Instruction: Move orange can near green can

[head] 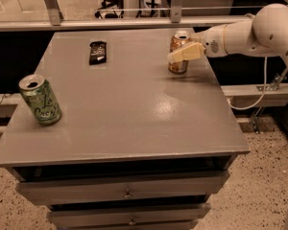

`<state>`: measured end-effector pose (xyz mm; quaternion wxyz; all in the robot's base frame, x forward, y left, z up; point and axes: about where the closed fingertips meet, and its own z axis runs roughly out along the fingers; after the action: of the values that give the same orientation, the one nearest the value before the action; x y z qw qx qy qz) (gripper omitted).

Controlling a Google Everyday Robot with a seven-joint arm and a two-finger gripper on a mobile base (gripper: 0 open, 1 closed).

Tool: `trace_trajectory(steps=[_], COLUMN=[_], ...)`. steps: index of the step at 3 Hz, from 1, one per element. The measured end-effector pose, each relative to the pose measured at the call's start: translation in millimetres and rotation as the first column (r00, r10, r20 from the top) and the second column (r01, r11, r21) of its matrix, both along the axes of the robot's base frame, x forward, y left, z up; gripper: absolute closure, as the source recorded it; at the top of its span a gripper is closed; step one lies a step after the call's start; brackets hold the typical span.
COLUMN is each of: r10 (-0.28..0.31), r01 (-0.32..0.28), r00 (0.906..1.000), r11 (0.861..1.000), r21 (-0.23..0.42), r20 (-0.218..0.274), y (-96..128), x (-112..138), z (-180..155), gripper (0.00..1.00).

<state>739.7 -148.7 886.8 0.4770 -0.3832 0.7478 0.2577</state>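
Observation:
The orange can (178,67) stands upright at the far right of the grey table (134,123). My gripper (181,54) reaches in from the right on a white arm (249,32) and sits at the can at mid height, its cream-coloured part crossing in front of the can. The green can (40,101) stands upright, slightly tilted in view, near the table's left edge, far from the orange can.
A small black snack wrapper (97,51) lies at the table's far left-centre. A metal rail (134,22) runs behind the table. Drawers (127,190) are below the front edge. A white cable (259,87) hangs at the right.

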Motion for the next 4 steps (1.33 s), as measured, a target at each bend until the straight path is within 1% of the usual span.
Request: trace_trajectory(steps=[1, 2, 3, 4], r10=[0.055, 0.097, 0.148, 0.170], r01=[-0.054, -0.100, -0.160, -0.183], r00=[0.9985, 0.9948, 0.9839, 0.9799], r11=[0.995, 0.986, 0.978, 0.975], r21=[0.088, 0.132, 0.130, 0.129], r20=[-0.005, 0.031, 0.100, 0.105], y=[15, 23, 32, 40], x=[-16, -35, -66, -73], z=[16, 36, 70, 74], gripper=[0.47, 0.70, 0.93, 1.00])
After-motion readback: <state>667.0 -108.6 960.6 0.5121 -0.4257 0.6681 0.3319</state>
